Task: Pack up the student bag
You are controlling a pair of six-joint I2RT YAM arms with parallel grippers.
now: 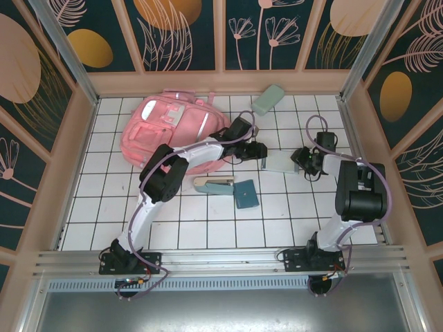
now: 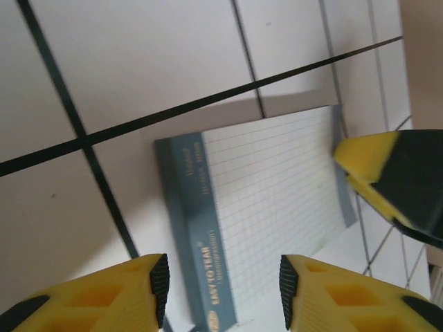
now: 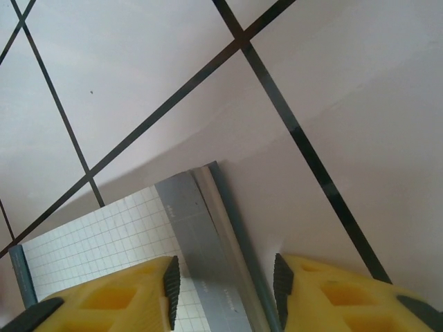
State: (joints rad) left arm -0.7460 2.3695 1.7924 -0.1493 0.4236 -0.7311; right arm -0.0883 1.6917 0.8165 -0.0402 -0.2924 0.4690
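Note:
The student bag [image 1: 169,128], a big pink backpack, lies flat at the back left of the tiled table. A notepad [image 1: 280,162] with lined paper and a grey-blue "EASY TO TEAR" binding strip [image 2: 201,242] lies on the tiles between my two grippers. My left gripper [image 1: 261,152] hovers at its left end, and in the left wrist view this gripper [image 2: 223,290] stands open over the binding strip. My right gripper [image 1: 299,160] is at the pad's right end. In the right wrist view it [image 3: 225,287] is open, its jaws astride the pad's grey edge [image 3: 208,235] with gaps on both sides.
A pale green case [image 1: 268,99] lies at the back, right of the bag. A small teal book [image 1: 246,194] and a grey-and-tan oblong item [image 1: 213,185] lie in front of the left arm. Low walls ring the table.

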